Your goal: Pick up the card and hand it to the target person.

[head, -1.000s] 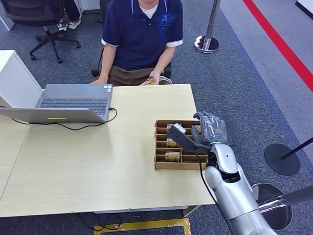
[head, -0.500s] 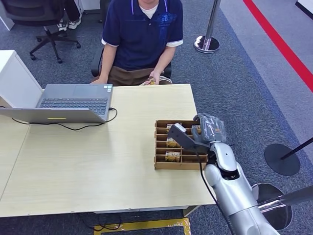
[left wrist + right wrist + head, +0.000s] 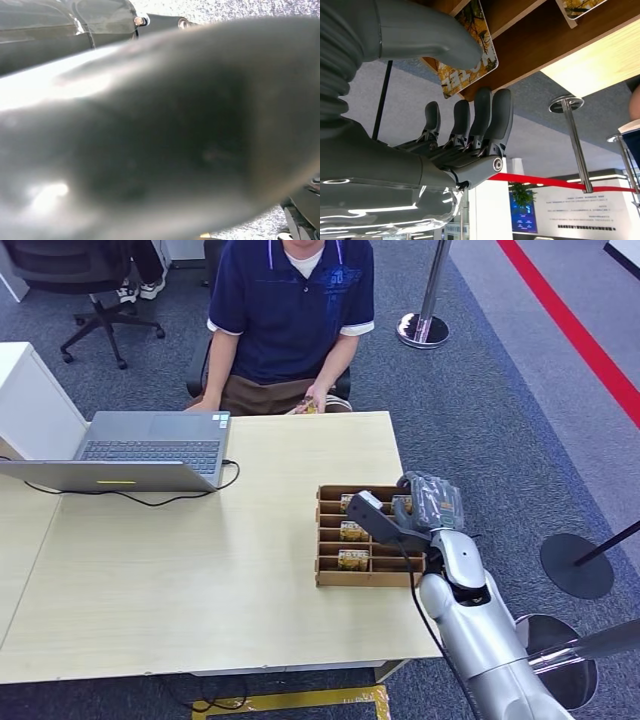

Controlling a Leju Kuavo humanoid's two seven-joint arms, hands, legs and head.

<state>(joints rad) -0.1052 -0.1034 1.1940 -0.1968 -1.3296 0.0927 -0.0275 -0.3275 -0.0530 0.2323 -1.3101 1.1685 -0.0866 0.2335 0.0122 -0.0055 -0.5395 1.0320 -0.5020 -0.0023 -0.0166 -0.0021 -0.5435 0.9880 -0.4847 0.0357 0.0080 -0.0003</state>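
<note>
Right robot hand (image 3: 425, 502) sits at the right end of the brown slotted tray (image 3: 326, 578) on the table (image 3: 189, 570), w/ the wrist cam bracket reaching out over the slots. In right wrist view the thumb (image 3: 433, 40) lies against the face of a yellow-printed card (image 3: 471, 52) standing in the tray's end slot, and the dark fingers (image 3: 486, 122) are curled on the far side of it, w/ a gap between them and the card edge. So: thumb touching card, fingers apart from it, no clamp visible; hand not closed on anything.

Other cards (image 3: 353, 531) stand in the tray slots, approx. three showing in head view, one near the front wall, one mid, one at the back by the hand. Tray is near the table's right edge, well apart from the laptop (image 3: 151, 445) at the left rear; laptop cable (image 3: 151, 498) trails across the table beside it.

Person (image 3: 290, 310) in a dark blue polo sits at the far side of the table, one hand (image 3: 313, 400) at the table edge holding sth small, can't tell what.

Left robot hand: left wrist view is a blurred grey surface v. close to the lens; can't tell if fingers are apart or together.

Floor: grey carpet, red stripe (image 3: 573, 330) far right, a stanchion base (image 3: 423, 330) beyond the table.
</note>
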